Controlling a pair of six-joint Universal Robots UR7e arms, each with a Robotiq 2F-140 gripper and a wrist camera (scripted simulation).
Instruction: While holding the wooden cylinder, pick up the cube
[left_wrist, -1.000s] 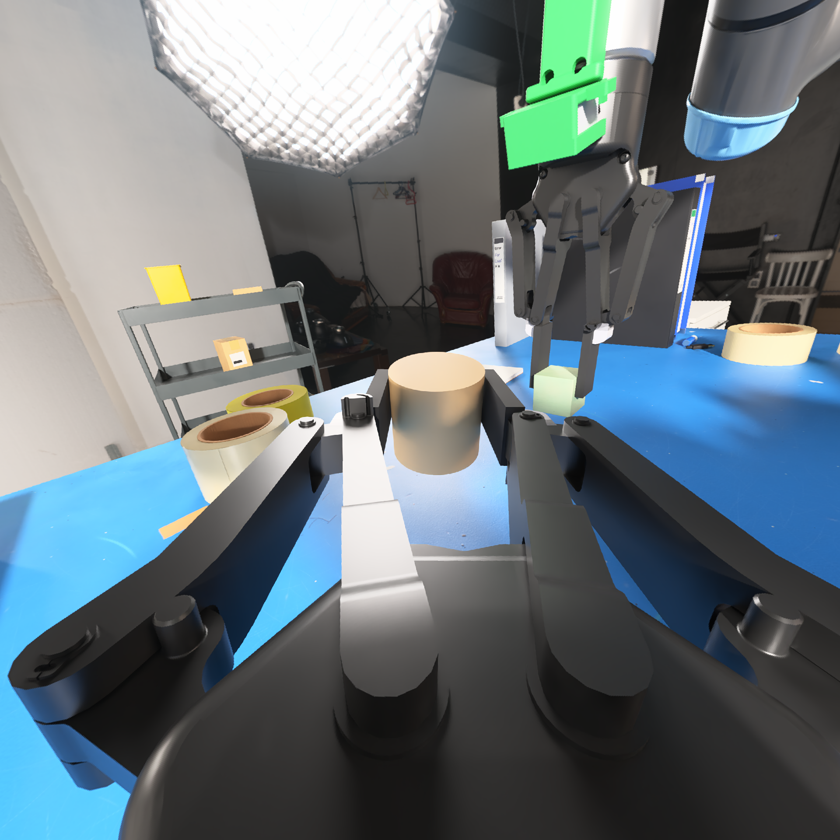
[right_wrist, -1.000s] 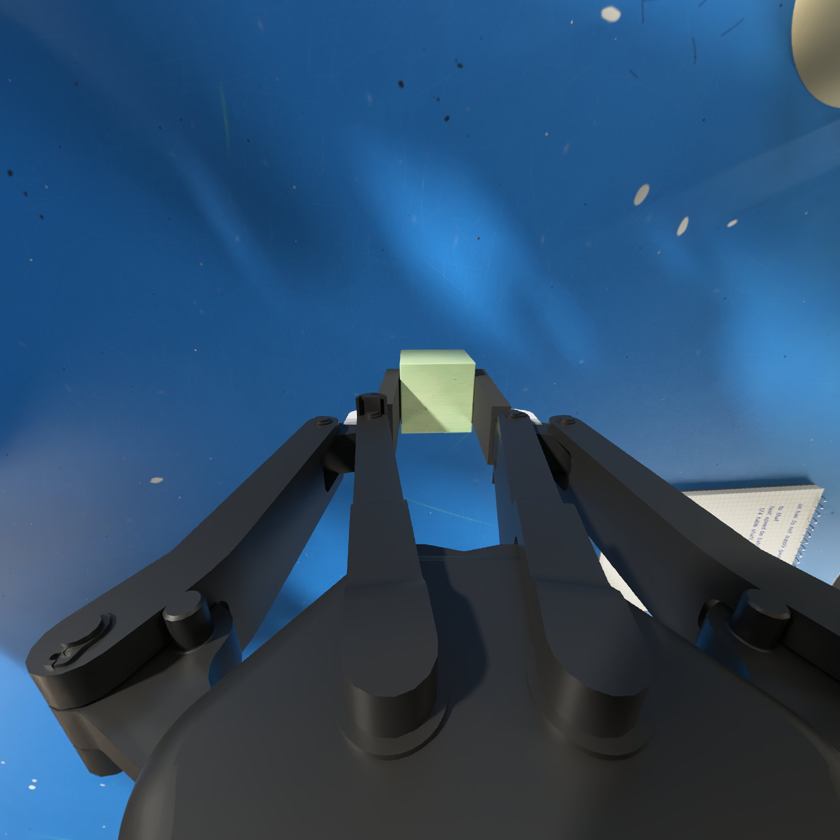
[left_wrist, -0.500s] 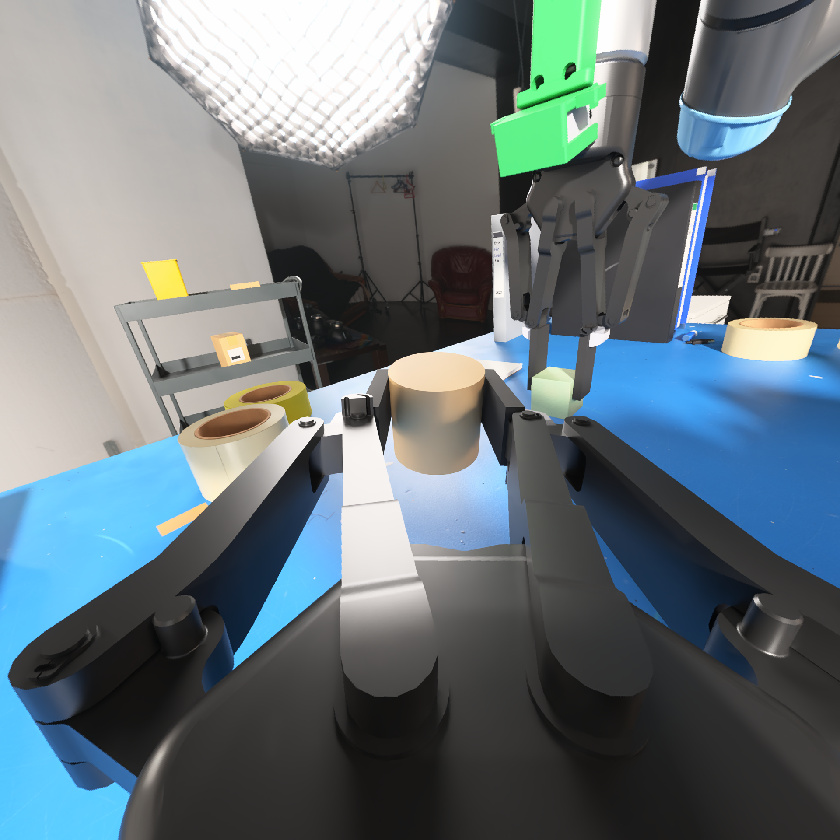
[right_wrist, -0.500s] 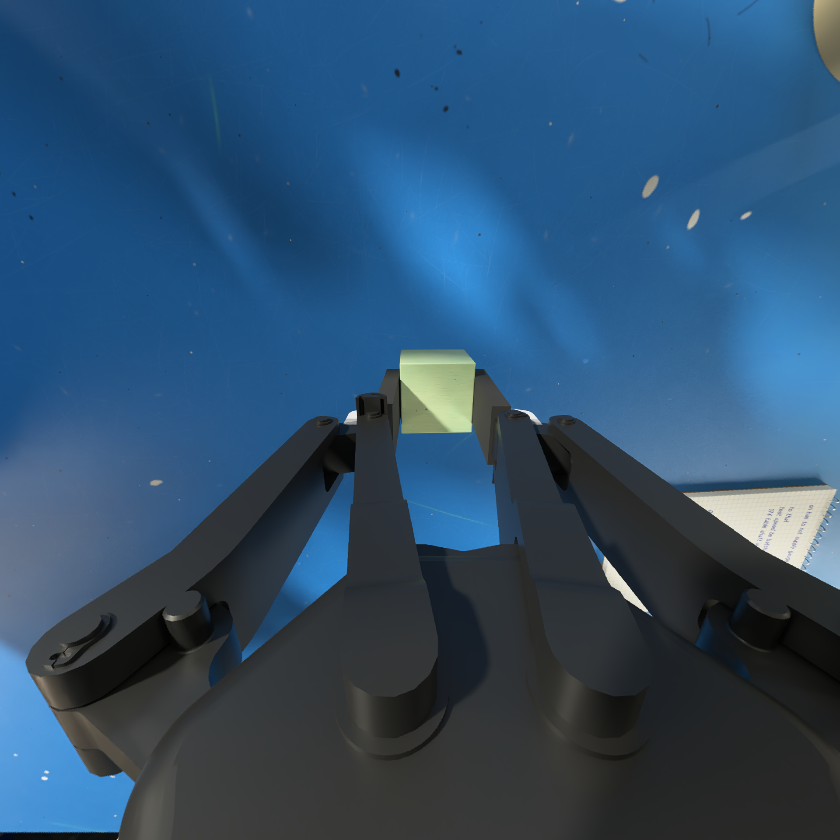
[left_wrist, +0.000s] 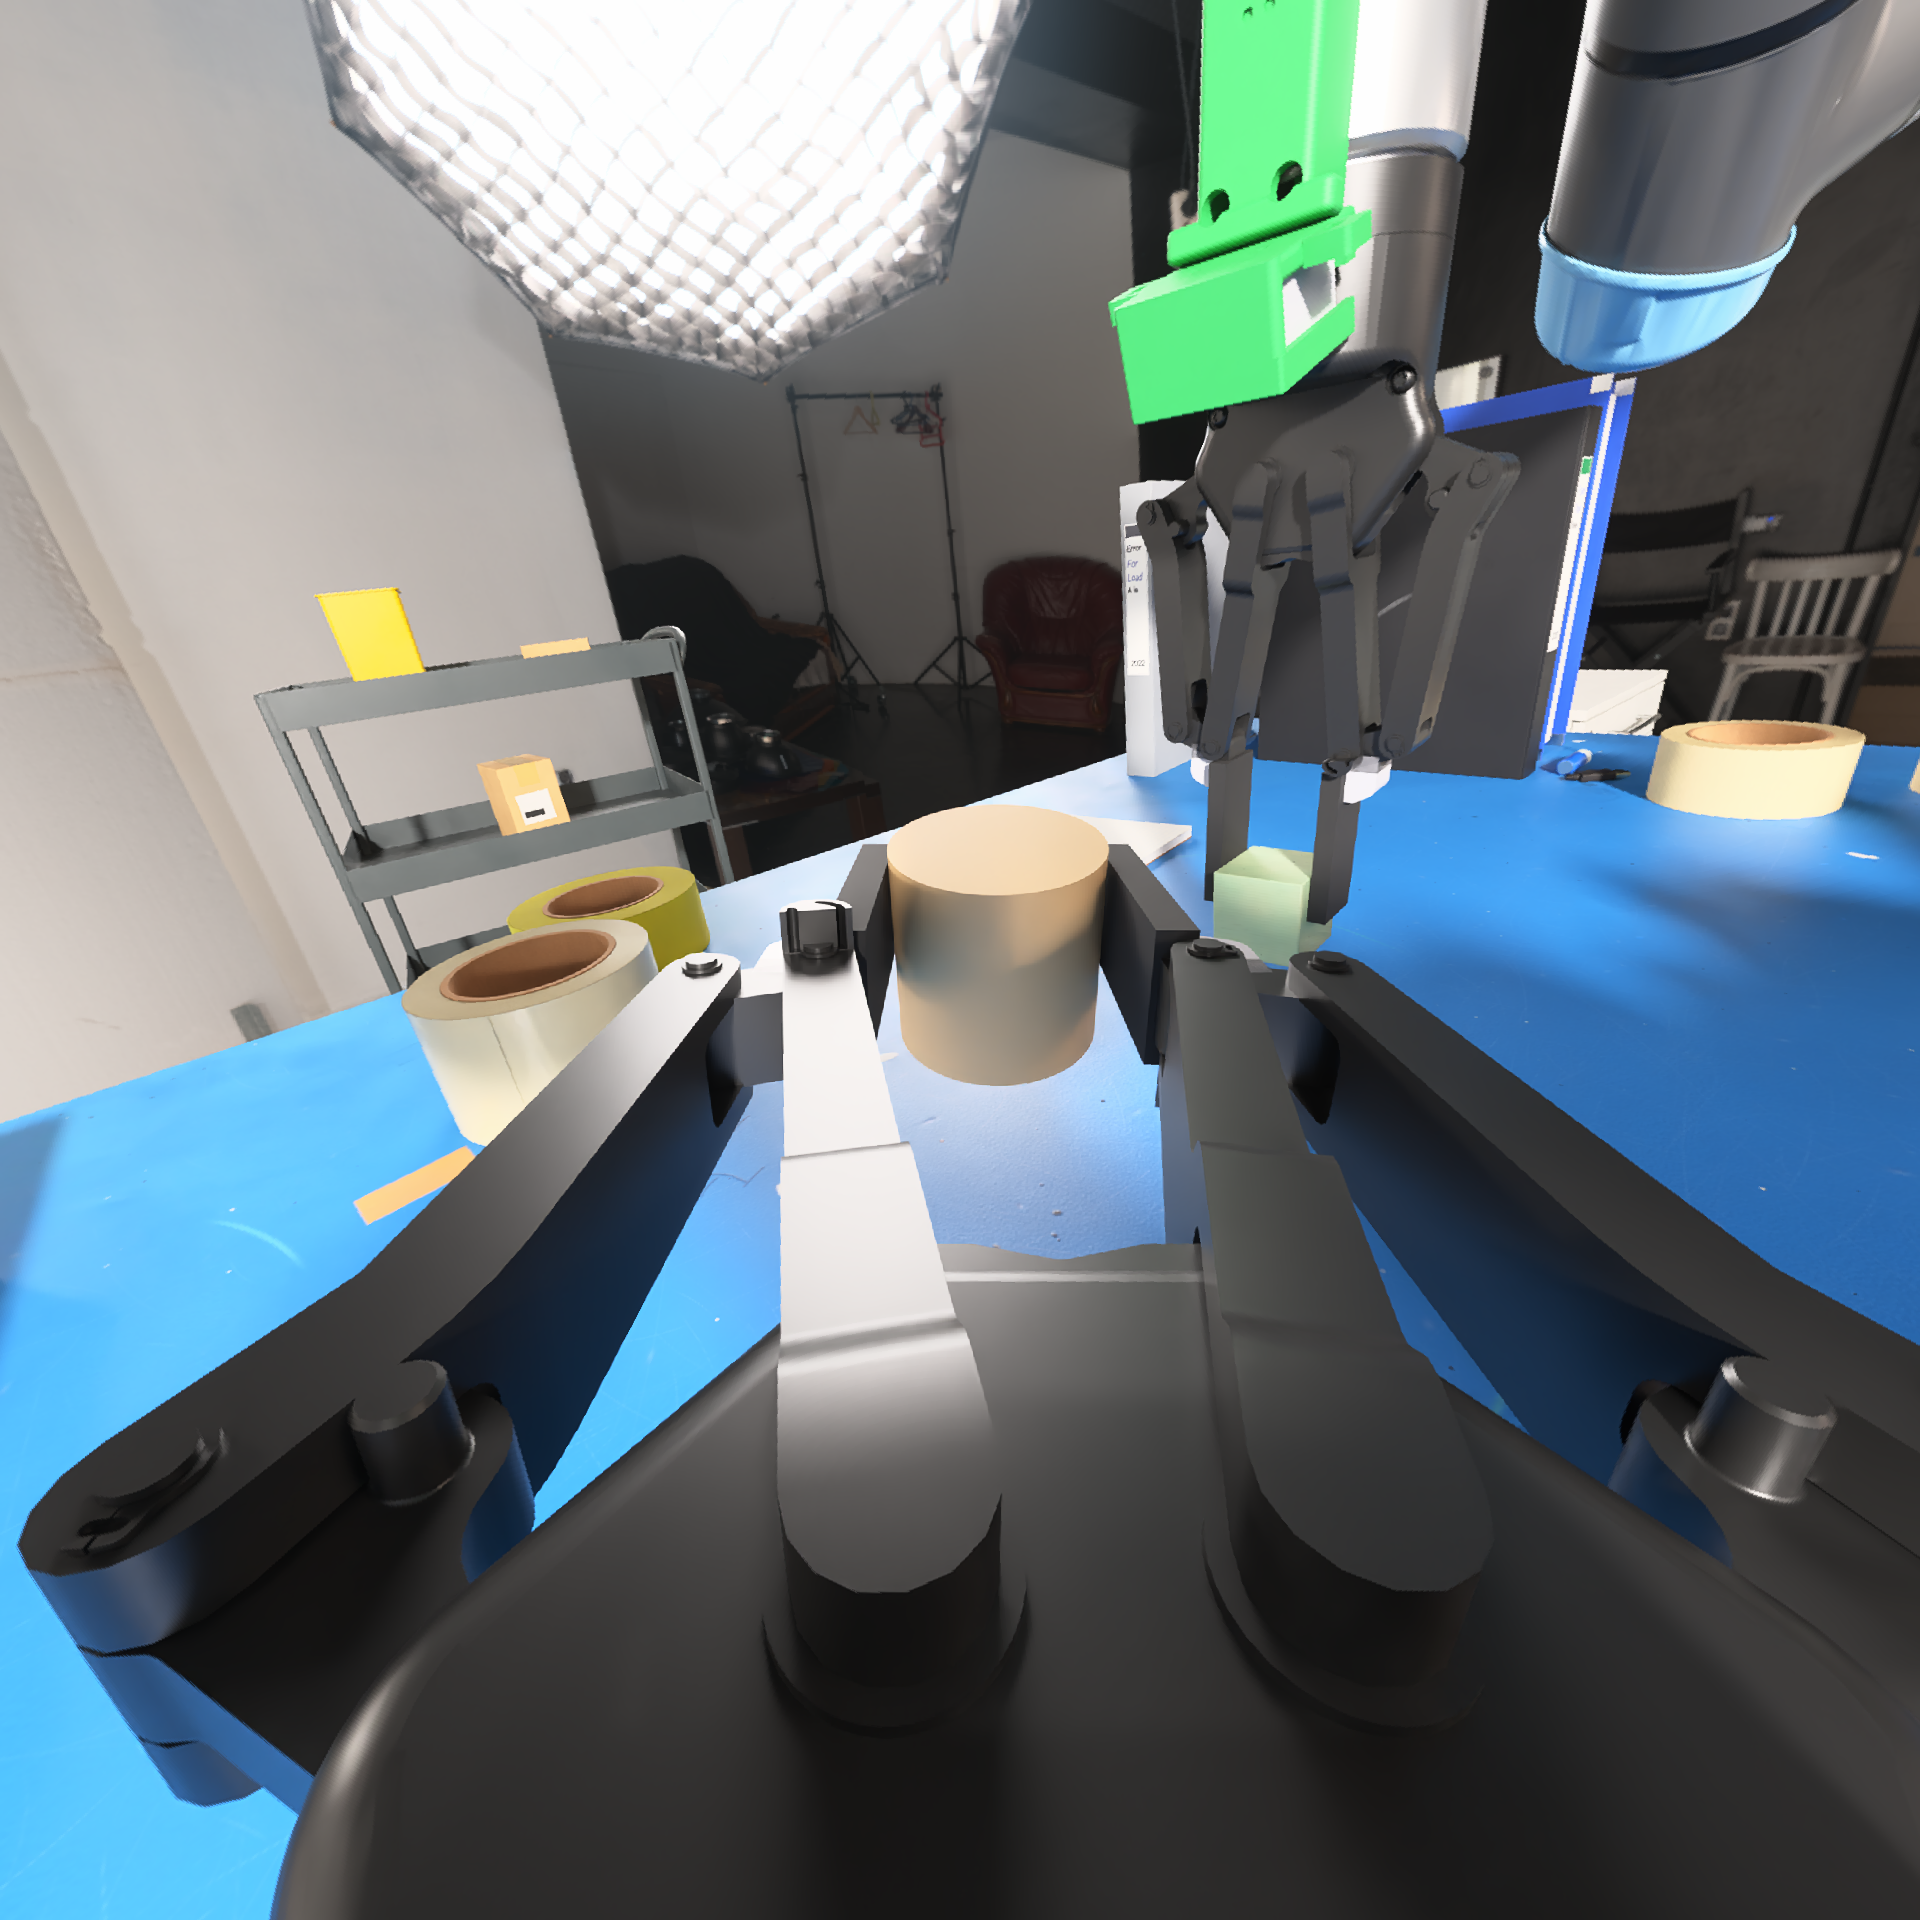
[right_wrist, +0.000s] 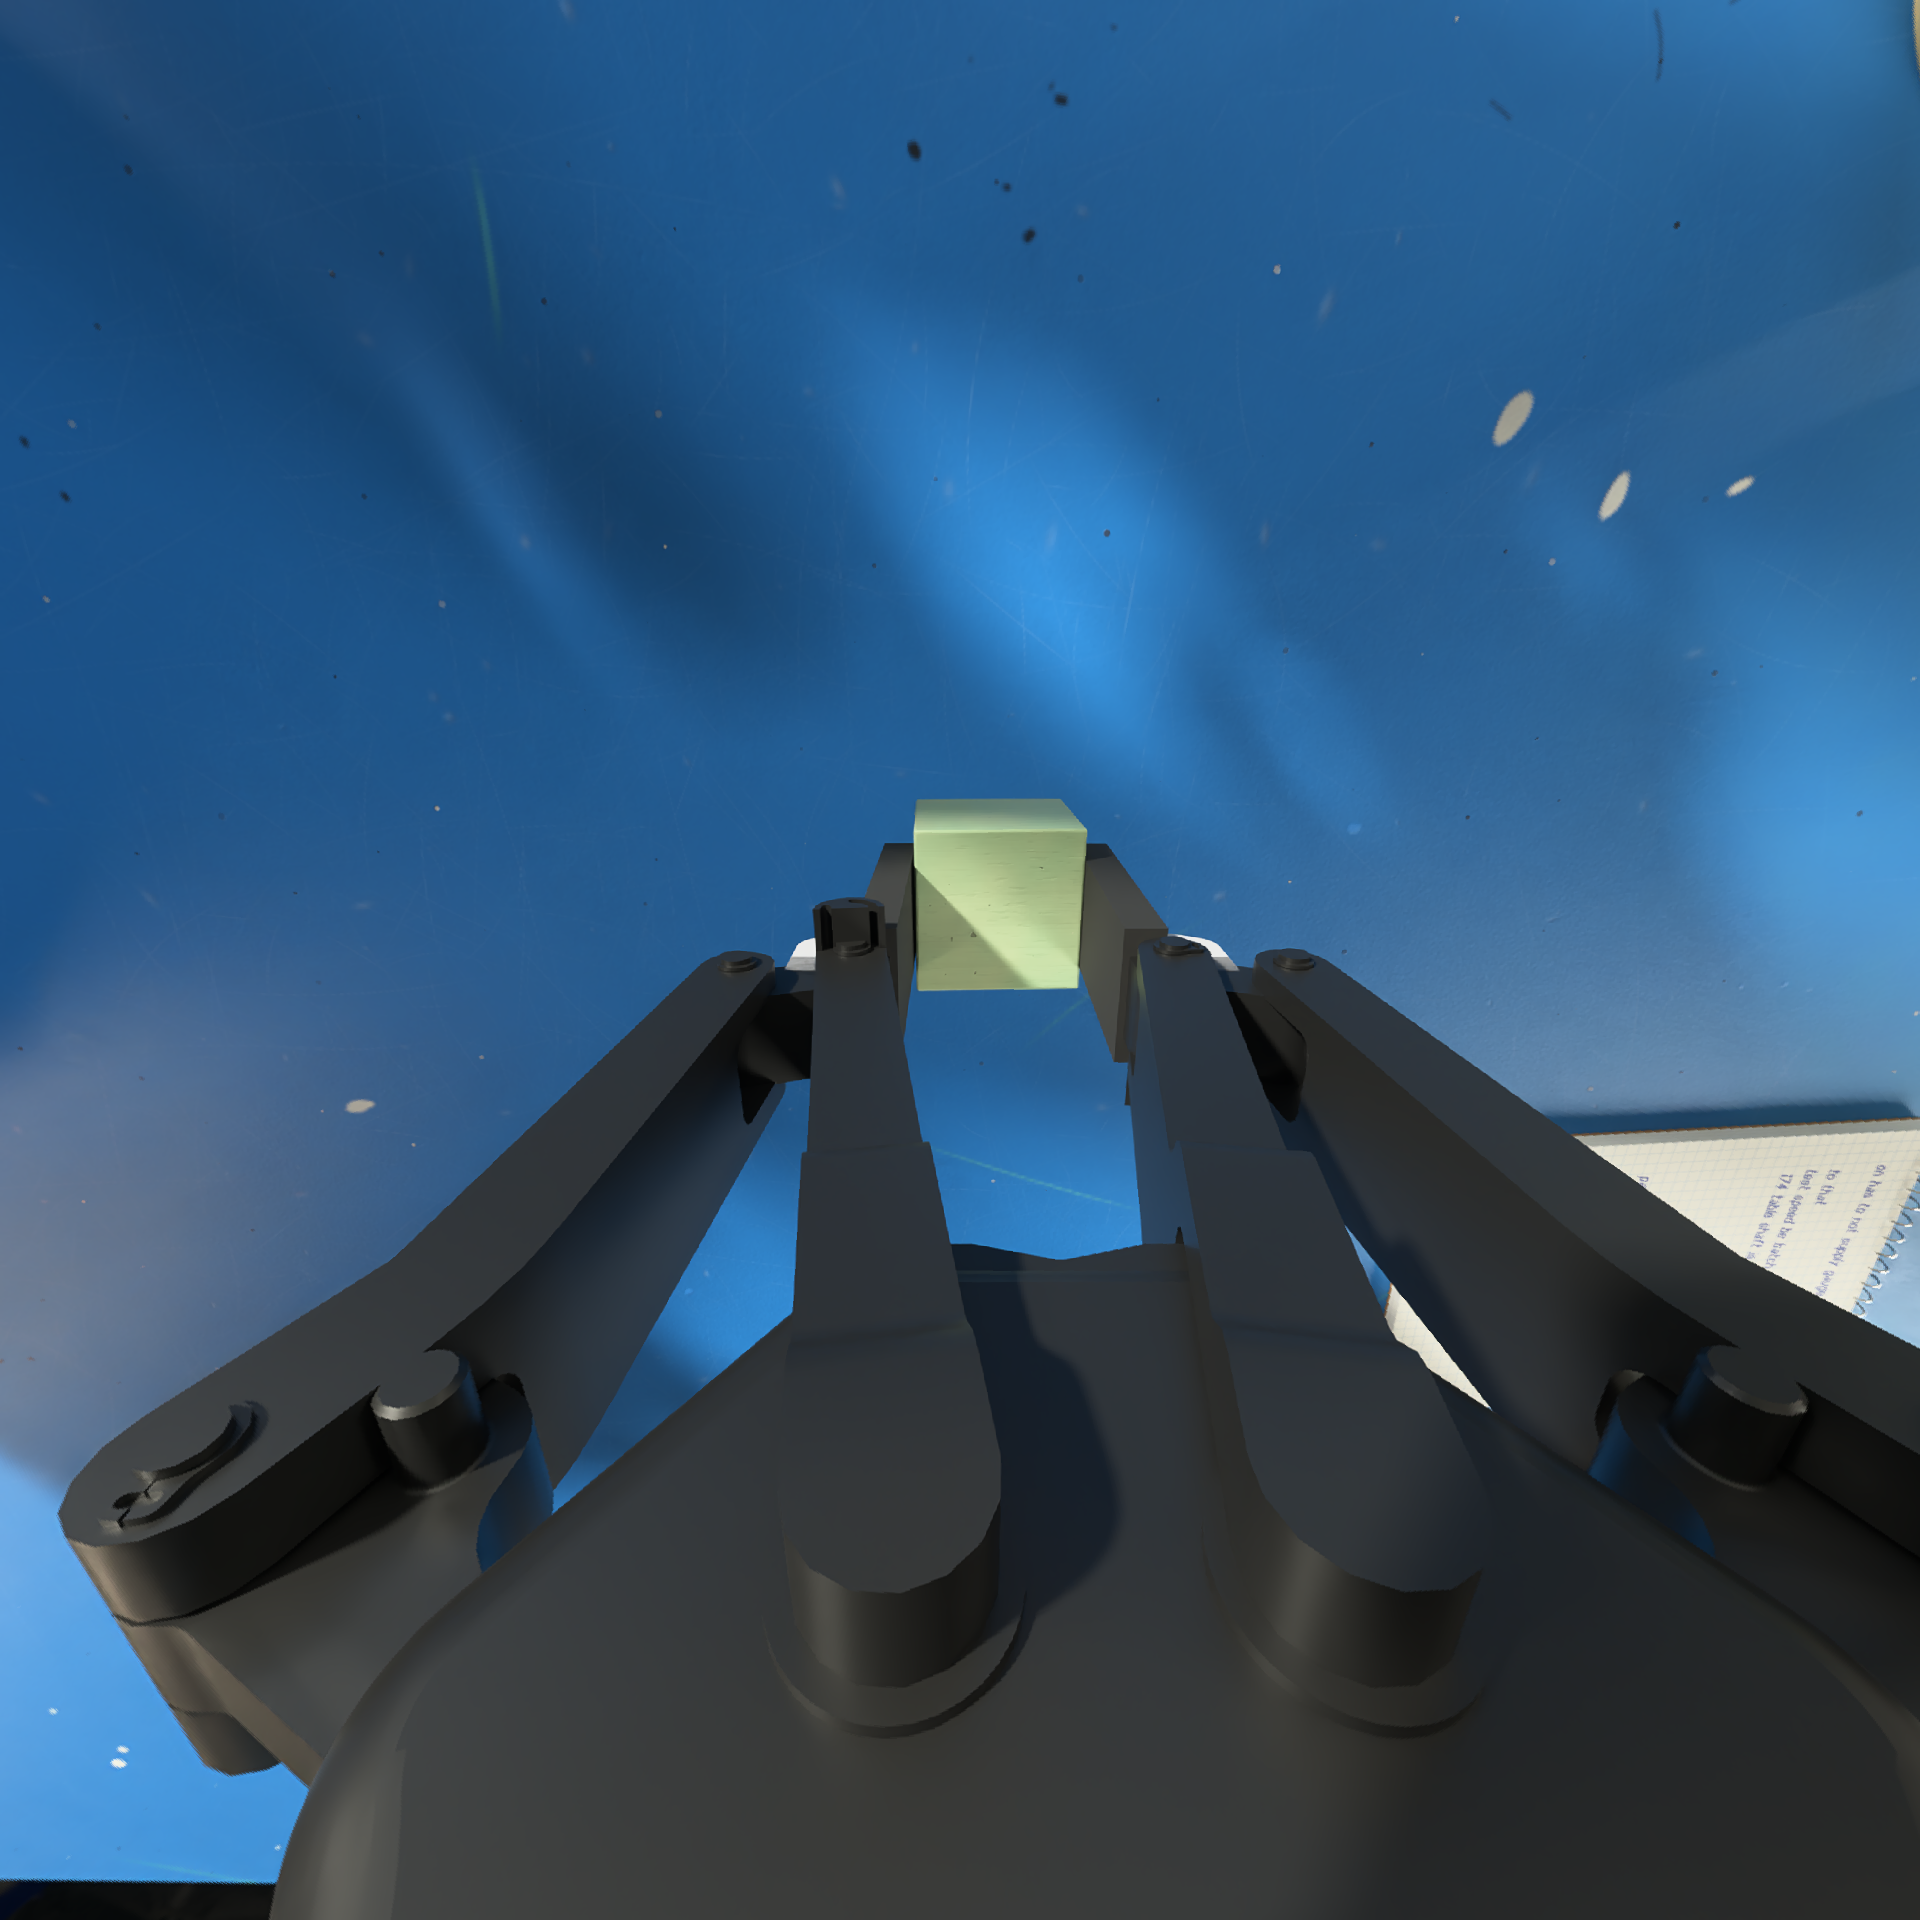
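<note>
Your left claw (left_wrist: 997, 935) reaches out nearly level over the blue bench (left_wrist: 1558, 1039). Its two fingers are closed part way on the wooden cylinder (left_wrist: 995, 940), one pad pressed against each side. The cylinder stands upright between them, its lower end clear of the bench surface.

Your right arm (left_wrist: 1392, 312) comes down from above, nearly vertical, carrying a green mount (left_wrist: 1236, 312) at the wrist. In the left wrist view your right claw (left_wrist: 1283, 831) points straight down, beyond and to the right of the cylinder. Its fingers are drawn in narrow and clamped on the pale green cube (left_wrist: 1262, 894), one pad on each of two opposite faces. The right wrist view confirms this: the cube (right_wrist: 997, 896) sits square between the pads near the tips of the claw (right_wrist: 997, 914), with the bench (right_wrist: 623, 520) below it. Whether the cube has left the bench you cannot tell from either view.

On the bench you see a cream tape roll (left_wrist: 530, 1008) and a yellow tape roll (left_wrist: 613, 904) to the left, another cream roll (left_wrist: 1756, 764) far right, and a notepad (right_wrist: 1766, 1216) near the right claw.
</note>
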